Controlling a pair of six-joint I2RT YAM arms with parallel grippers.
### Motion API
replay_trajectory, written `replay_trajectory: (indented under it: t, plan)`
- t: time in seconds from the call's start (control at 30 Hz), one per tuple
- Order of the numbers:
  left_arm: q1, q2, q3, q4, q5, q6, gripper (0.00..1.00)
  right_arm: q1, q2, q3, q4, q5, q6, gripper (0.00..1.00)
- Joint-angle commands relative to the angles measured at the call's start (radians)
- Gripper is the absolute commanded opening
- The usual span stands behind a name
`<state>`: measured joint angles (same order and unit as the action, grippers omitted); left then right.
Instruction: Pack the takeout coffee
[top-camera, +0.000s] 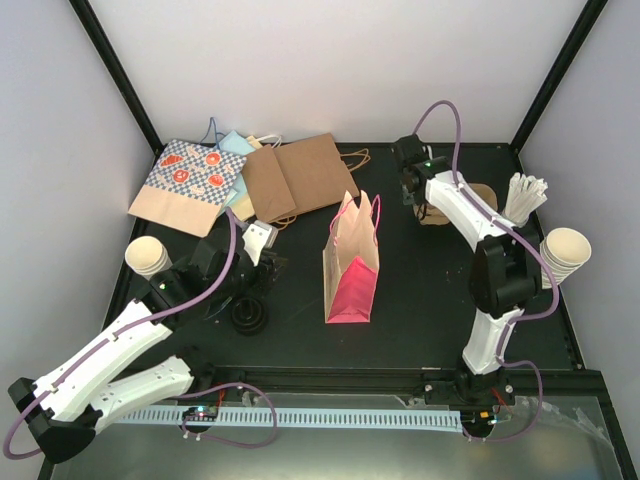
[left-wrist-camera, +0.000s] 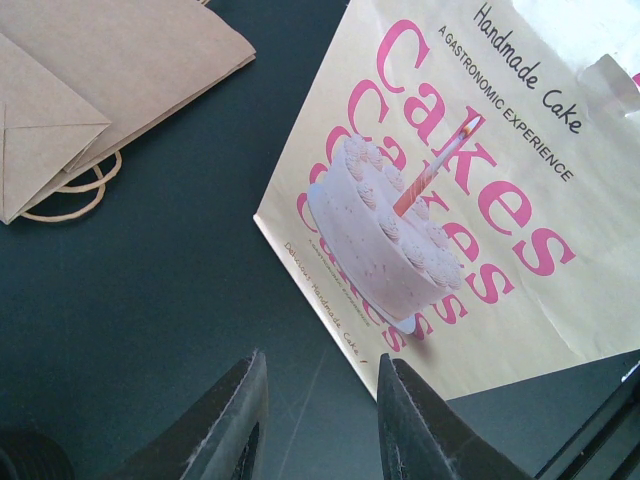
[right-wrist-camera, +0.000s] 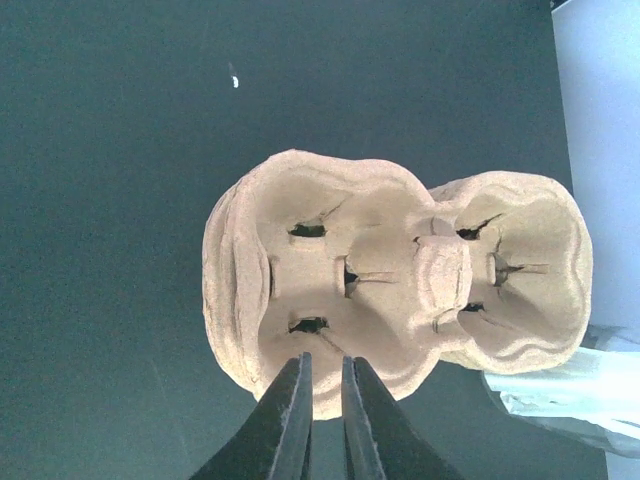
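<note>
Where any lidded takeout coffee cups might stand cannot be made out from any view. A moulded beige pulp cup carrier (right-wrist-camera: 390, 270) lies at the far right of the black bench (top-camera: 400, 320), half hidden under the right arm from above, its wells empty. The right gripper (right-wrist-camera: 325, 358), drawn to a narrow slit, sits over the carrier's near rim; it pinches nothing. An upright cream-and-pink paper gift bag (top-camera: 352, 265) printed "Cakes" stands mid-bench, its interior out of sight and its edges cut off in the left wrist view. The left gripper (left-wrist-camera: 322, 368), moderately parted and holding nothing, hovers over bare bench beside the bag. A lidless cream cup stack (top-camera: 150, 257) lies at the left edge, and a black lid stack (top-camera: 250, 315) sits near the left arm.
</note>
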<state>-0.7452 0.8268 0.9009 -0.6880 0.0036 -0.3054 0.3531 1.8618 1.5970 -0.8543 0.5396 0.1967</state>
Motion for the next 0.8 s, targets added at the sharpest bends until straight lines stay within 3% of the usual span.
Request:
replay_trajectory:
  t: [0.0, 0.23, 0.77]
  plan:
    - [0.007, -0.002, 0.045, -0.001, 0.011, 0.013, 0.33, 0.004, -0.047, -0.004, -0.006, 0.003, 0.012, 0.13]
    - [0.007, -0.006, 0.038, -0.001, 0.011, 0.008, 0.33, 0.002, -0.03, -0.014, 0.003, -0.036, 0.005, 0.21]
    - [0.006, -0.007, 0.033, -0.007, 0.001, 0.008, 0.34, 0.0, 0.09, 0.056, 0.008, -0.035, 0.022, 0.24]
